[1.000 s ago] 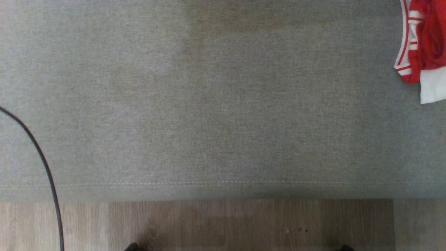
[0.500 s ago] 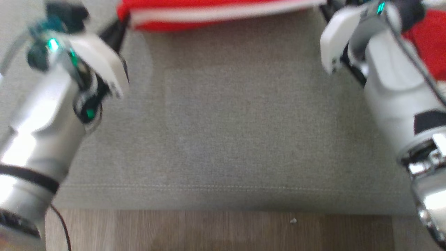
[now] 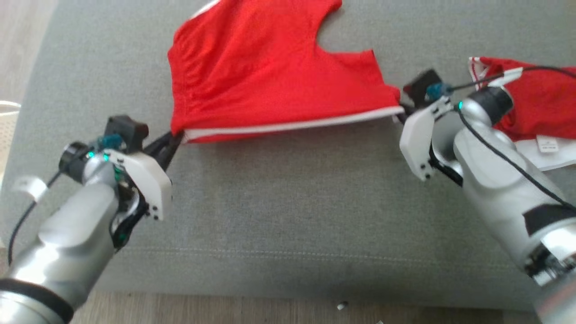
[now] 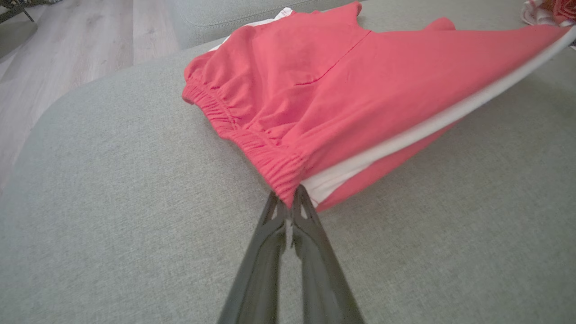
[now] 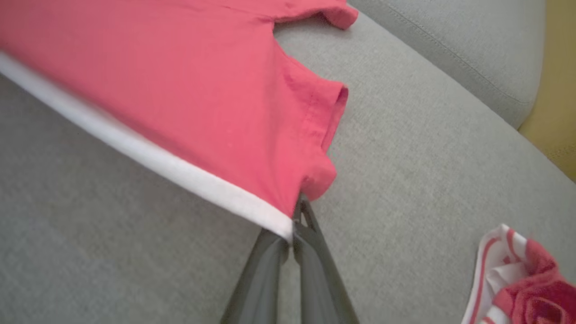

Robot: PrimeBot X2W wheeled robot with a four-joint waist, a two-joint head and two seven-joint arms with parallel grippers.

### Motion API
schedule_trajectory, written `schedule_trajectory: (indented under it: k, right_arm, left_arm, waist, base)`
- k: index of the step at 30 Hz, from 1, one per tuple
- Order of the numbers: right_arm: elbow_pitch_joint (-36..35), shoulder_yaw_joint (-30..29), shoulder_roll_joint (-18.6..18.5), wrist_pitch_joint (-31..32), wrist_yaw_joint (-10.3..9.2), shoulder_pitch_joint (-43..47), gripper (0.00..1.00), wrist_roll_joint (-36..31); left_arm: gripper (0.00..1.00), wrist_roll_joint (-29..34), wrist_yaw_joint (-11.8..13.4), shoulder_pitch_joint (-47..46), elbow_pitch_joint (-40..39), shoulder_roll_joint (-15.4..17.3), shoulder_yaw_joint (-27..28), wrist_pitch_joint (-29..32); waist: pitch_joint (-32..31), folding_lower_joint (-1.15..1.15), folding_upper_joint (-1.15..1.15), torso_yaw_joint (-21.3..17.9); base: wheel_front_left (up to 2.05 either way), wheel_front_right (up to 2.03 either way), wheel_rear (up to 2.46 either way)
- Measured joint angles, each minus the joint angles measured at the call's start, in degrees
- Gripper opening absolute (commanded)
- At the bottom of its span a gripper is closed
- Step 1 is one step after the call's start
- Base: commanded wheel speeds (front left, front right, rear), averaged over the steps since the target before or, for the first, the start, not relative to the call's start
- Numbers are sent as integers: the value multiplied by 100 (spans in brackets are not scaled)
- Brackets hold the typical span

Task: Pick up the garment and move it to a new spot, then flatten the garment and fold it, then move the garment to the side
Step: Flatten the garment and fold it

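Step in hand: flattening, judged from both arms holding 1 edge of the garment taut above the sofa (image 3: 288, 189).
Left gripper (image 3: 173, 139): at 9 o'clock in the head view, jaws pressed together, pinching the elastic waistband corner.
Garment (image 3: 265, 76): red shorts with a white side stripe, at 12 o'clock on the grey sofa cushion; near edge lifted and stretched straight, far part lying on the cushion, waistband gathered and puckered.
Right gripper (image 3: 402, 110): at 3 o'clock, jaws pinching the leg-hem end of the white stripe.
Second garment (image 3: 540, 108): red and white, crumpled at 3 o'clock, just beyond the right arm.
Next move: likely lowering both corners evenly, keeping tension so no wrinkles remain.
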Motion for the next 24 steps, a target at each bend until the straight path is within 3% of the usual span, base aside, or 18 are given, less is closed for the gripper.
schedule_trajectory:
  k: [5,11,16,19,24]
  right_arm:
    - [-789,719,-486,625,0,364,0,1055]
    - [-2251,1807,-1481,1424,0,567,0,2237]
    - [-3070,2074,-2157,1890,0,566,0,2662]
    - [-3428,2127,-2407,2209,0,584,0,3015]
    - [-3925,2167,-2758,2540,0,606,0,3048]
  left_arm:
    - [0,24,124,268,-198,45,-52,-99]
    - [0,-30,226,727,-560,187,-135,-102]
    - [0,-14,339,1001,-984,331,-248,-71]
    - [0,-14,426,1125,-1230,417,-305,-5]
    - [0,-14,482,1382,-1538,535,-387,119]
  waist:
    - [-148,0,0,-22]
    - [-300,0,0,-64]
    - [-382,0,0,-62]
    - [-435,0,0,-48]
    - [-515,0,0,-35]
  base:
    - [0,0,0]
    - [0,0,0]
    - [0,0,0]
    - [0,0,0]
    - [0,0,0]
